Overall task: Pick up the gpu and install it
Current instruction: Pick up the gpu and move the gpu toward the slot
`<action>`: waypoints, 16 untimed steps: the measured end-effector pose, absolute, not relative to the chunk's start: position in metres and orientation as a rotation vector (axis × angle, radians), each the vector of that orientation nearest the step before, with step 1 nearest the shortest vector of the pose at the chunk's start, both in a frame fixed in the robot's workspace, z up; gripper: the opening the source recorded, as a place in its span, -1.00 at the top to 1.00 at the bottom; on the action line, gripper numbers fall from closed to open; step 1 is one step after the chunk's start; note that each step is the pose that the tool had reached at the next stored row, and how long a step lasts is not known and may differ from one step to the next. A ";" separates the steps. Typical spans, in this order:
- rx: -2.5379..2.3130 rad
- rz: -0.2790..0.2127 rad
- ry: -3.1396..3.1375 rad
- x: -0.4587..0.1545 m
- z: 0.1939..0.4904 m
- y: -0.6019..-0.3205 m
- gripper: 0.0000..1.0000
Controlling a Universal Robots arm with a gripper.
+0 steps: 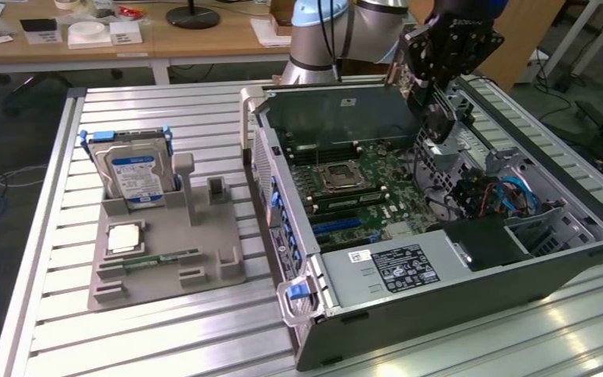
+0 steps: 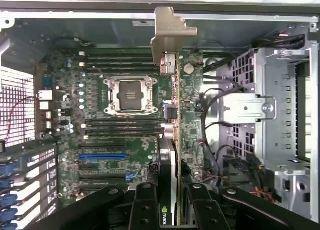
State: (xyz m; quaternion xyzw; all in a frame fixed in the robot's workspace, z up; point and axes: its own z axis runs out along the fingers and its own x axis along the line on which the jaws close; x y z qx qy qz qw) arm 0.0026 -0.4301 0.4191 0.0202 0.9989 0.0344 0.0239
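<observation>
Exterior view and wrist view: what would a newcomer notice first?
The open computer case lies on its side at the exterior view's right, its green motherboard bare. Above it the gripper is shut on the gpu, held edge-on over the board in the wrist view. At the exterior view's left, a hard drive stands upright in a grey holder.

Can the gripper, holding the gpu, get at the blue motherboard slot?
Likely yes: the case is open, the gripper holds the gpu above the motherboard, and nothing covers the blue slot.
</observation>
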 end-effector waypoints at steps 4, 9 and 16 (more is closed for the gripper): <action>0.063 0.106 3.091 0.012 0.419 -0.430 0.47; 0.063 0.107 3.091 0.022 0.419 -0.430 0.47; 0.063 0.107 3.091 0.039 0.419 -0.430 0.47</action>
